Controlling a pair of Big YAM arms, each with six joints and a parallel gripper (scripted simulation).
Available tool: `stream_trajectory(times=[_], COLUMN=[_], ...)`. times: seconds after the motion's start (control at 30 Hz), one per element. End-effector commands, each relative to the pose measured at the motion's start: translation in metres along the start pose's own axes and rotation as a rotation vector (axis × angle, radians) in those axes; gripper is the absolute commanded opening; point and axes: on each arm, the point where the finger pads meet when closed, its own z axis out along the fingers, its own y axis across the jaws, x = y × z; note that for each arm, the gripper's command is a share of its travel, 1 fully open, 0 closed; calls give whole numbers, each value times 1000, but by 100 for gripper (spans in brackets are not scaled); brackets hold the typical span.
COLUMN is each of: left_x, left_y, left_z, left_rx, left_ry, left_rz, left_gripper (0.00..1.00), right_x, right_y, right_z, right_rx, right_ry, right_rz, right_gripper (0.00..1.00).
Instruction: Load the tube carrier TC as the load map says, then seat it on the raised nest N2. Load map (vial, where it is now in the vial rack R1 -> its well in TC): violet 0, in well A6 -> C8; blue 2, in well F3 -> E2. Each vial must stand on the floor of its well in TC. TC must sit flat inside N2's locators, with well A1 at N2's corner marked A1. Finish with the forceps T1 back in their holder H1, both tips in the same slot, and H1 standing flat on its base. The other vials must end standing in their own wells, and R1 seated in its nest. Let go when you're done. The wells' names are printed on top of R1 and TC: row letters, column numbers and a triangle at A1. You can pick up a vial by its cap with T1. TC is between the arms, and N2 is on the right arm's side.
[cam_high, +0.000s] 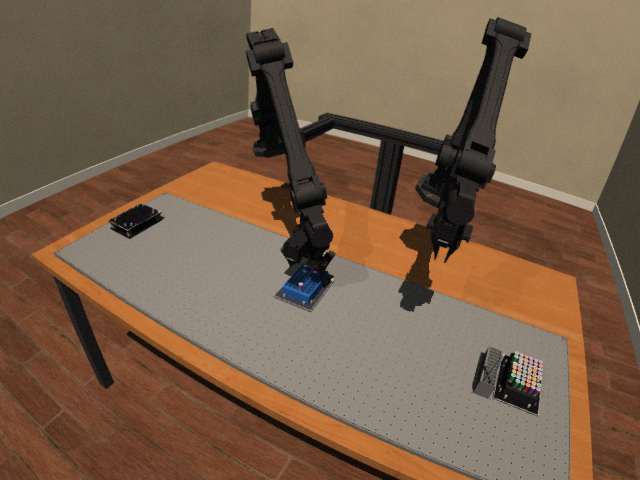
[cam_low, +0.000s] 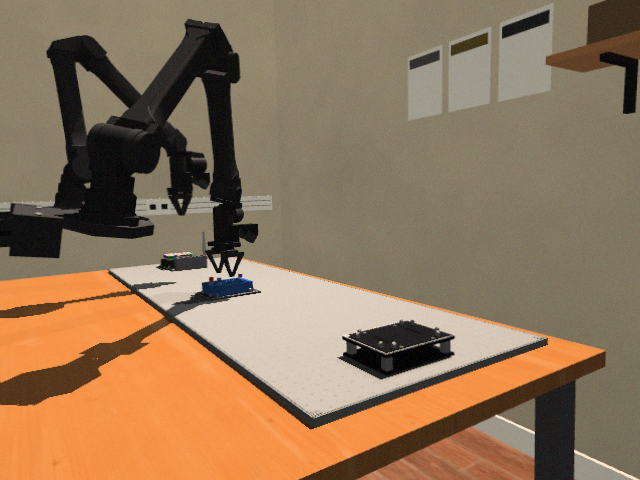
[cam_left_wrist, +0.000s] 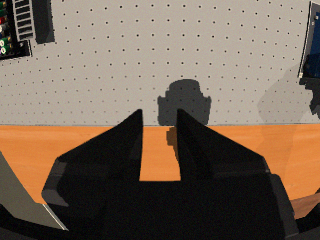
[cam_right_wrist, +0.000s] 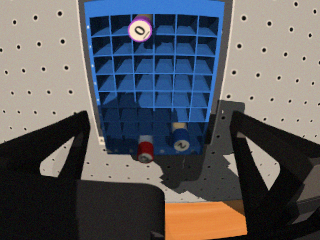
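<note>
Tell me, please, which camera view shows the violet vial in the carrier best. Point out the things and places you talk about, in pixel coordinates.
Right wrist: the violet vial's (cam_high: 300, 285) (cam_low: 240, 275) (cam_right_wrist: 140, 30) cap reads 0. Top and exterior show a tiny cap above the carrier (cam_high: 297, 294) (cam_low: 227, 287) (cam_right_wrist: 155, 7); left wrist misses it.
</note>
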Motion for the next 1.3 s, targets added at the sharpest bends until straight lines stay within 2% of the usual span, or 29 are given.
stream_trajectory(times=[0.0,0.53,0.57,0.6,1.17,1.23,1.27], left_x=[3,3,3,3,3,3,3], left_y=[0,0,0,0,0,0,0], left_z=[1,1,1,1,1,1,1], left_rx=[0,0,0,0,0,0,0], left_ry=[19,19,19,19,19,19,19], left_rz=[-7,-7,-7,-7,-7,-7,-7], left_gripper=[24,24,24,24,24,24,24], right_x=[-32,-32,-35,-29,-29,-29,-42], right_y=[18,18,17,12,17,17,25], right_z=[-29,-29,-27,-8,23,23,1], right_rx=[-49,-49,-51,-32,-29,-29,-58], right_ry=[-57,-57,-60,-39,-37,-37,-71], right_rz=[35,35,41,38,11,11,17], right_gripper=[100,100,100,100,100,100,100])
